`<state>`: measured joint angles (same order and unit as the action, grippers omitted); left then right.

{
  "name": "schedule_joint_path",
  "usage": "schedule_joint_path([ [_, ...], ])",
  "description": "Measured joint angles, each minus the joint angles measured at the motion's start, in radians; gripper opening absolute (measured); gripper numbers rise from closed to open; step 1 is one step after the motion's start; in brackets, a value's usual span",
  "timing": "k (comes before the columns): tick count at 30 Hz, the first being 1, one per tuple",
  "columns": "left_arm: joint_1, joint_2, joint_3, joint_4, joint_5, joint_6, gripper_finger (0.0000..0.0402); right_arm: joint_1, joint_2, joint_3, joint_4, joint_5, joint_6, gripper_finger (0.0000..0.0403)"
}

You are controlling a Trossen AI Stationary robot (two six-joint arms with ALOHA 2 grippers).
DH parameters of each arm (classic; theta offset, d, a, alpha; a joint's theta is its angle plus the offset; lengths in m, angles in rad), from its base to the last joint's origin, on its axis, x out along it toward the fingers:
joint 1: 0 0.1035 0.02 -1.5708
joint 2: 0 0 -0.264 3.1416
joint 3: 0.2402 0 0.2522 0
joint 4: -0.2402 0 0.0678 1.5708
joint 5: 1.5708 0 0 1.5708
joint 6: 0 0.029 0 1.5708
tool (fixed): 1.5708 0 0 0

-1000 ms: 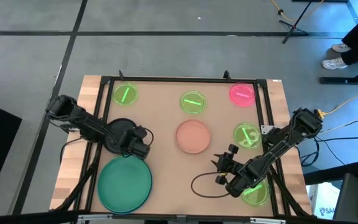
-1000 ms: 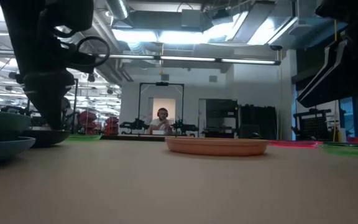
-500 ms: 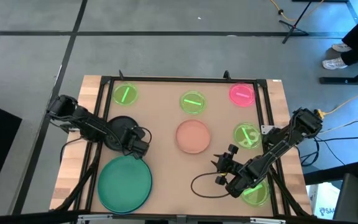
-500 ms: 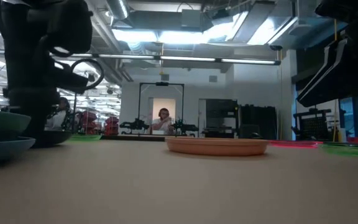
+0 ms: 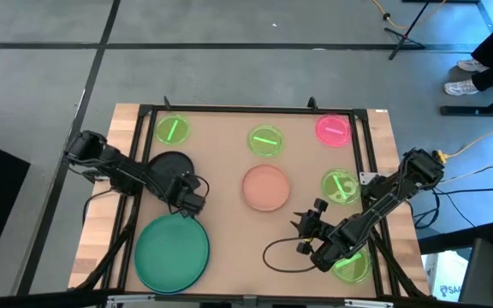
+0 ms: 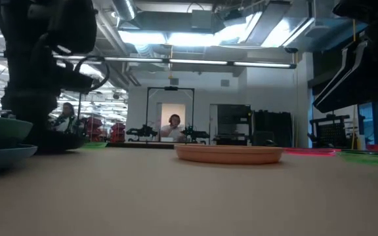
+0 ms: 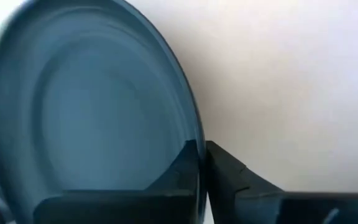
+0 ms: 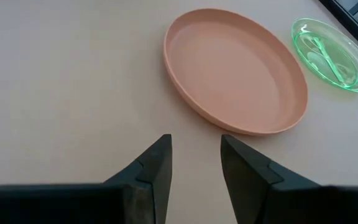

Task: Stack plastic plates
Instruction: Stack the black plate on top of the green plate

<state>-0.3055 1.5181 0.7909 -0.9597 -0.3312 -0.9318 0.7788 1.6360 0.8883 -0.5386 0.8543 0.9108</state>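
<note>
Here the left tool (image 5: 188, 199) sits at the left-centre of the high view, its fingers (image 7: 188, 168) pinched shut on the rim of the blue plate (image 5: 170, 167), which shows dark from above and extends up-left from the tool toward the surface's (image 5: 221, 154) left edge. In the left wrist view the blue plate (image 7: 86, 118) fills the left half, its rim running down into the narrow slot between the two fingers. Just below the tool in the high view lies the green plate (image 5: 172, 251), flat at the lower left; whether the blue plate's edge touches it cannot be told. In the low view the left arm (image 6: 41, 72) stands at the far left. The salmon plate (image 5: 266, 188) lies at the centre, well apart from the left tool and up-left of the right tool (image 5: 304, 231), which hangs at lower centre-right with its fingers (image 8: 151, 165) parted and holding nothing; in the right wrist view the salmon plate (image 8: 235, 68) lies just beyond the fingertips, with a small neon-green plate (image 8: 333, 53) beside it at the upper right. Four small neon-green plates show from above: upper left (image 5: 172, 129), upper centre (image 5: 264, 141), right of the salmon plate (image 5: 340, 186), and lower right (image 5: 352, 265) under the right arm. The hot-pink plate (image 5: 333, 129) lies at upper right.
</note>
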Motion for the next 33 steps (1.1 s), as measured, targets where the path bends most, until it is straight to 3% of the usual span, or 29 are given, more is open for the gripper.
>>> schedule_joint_path([
  [23, -0.461, 0.0, 0.562, -0.122, 0.005, -0.021, 0.0011, 0.0, 0.0, 0.0, 0.014, 0.001, -0.003, 0.0127],
  [33, -0.636, 0.001, 0.6, -0.117, 0.027, -0.261, 0.0011, 0.0, 0.001, 0.0, 0.015, 0.0, -0.002, 0.0127],
])
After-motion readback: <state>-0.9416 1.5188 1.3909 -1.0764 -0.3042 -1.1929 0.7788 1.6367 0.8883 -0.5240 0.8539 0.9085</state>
